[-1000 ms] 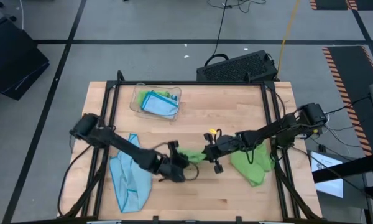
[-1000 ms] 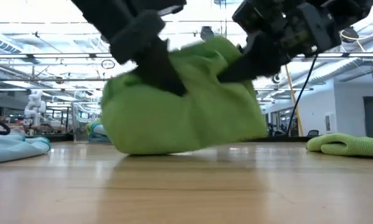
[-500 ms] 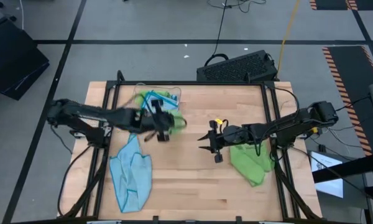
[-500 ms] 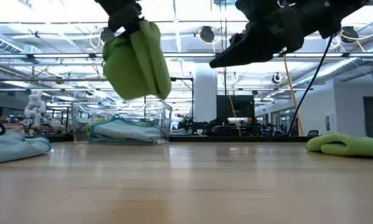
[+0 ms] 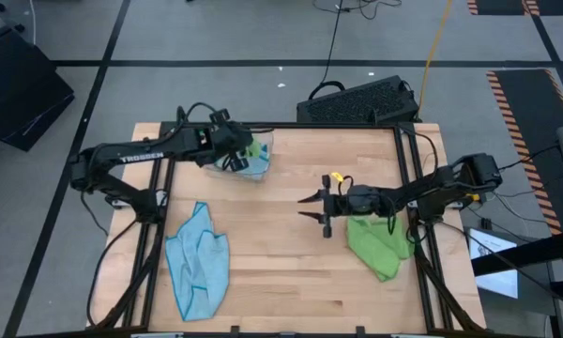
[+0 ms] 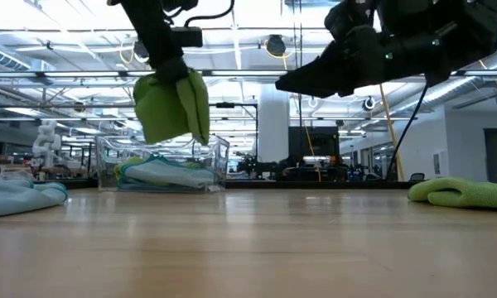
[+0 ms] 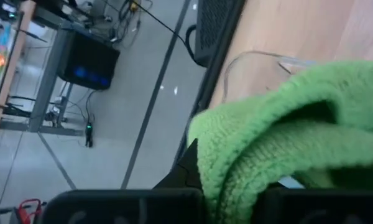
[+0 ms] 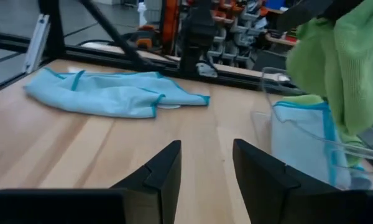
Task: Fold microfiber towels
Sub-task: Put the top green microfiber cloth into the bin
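- The left gripper (image 5: 239,158) hangs over the clear plastic tray (image 5: 264,141) at the far left of the bench (image 5: 291,272), its jaws pinching a folded lime green towel (image 6: 172,106) that dangles above the tray, clear of the bench top
- In the tray lies a folded light blue towel (image 6: 159,171) with darker blue edging; a bit of green shows beside it
- The right gripper (image 5: 309,207) is held above the middle of the bench, right of centre, its jaws spread apart with nothing between them, pointing left toward the tray
- Just right of that gripper, a second lime green towel (image 5: 377,247) lies crumpled near the right edge of the bench, partly under the right arm
- A loose light blue towel (image 5: 198,260) lies spread and rumpled on the near left part of the bench, well apart from the tray
- 5 towels can be made out in all
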